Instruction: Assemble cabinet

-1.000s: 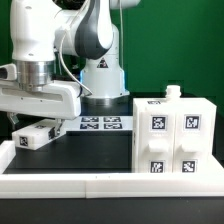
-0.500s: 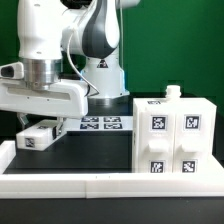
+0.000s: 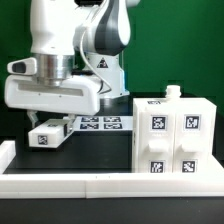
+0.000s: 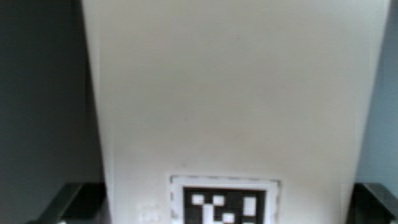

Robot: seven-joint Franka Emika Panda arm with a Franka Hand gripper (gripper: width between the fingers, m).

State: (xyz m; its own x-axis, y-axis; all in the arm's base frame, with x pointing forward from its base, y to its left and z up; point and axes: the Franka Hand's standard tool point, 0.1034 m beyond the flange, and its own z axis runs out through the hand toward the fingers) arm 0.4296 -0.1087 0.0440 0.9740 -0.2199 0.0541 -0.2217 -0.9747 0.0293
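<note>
The gripper (image 3: 50, 120) hangs under the arm's broad white hand, clamped on a white panel (image 3: 47, 131). In the wrist view this panel (image 4: 222, 100) fills nearly the whole picture, with the dark fingers (image 4: 71, 205) pressing in at either side near the picture's bottom edge. The panel's only print is a square black-and-white fiducial marker (image 4: 226, 206), which also shows on its end face in the exterior view. Just behind the panel, the marker board (image 3: 100, 123) lies flat on the black table (image 3: 95, 155), showing two rows of similar tags. The cabinet (image 3: 172, 140) stands well apart from the gripper at the exterior view's right, upright on the table. Its front bears four square markers in two rows, another lies on top, and a small white knob (image 3: 173, 92) sticks up. A low white border rail (image 3: 100, 186) runs along the table's near edge.
</note>
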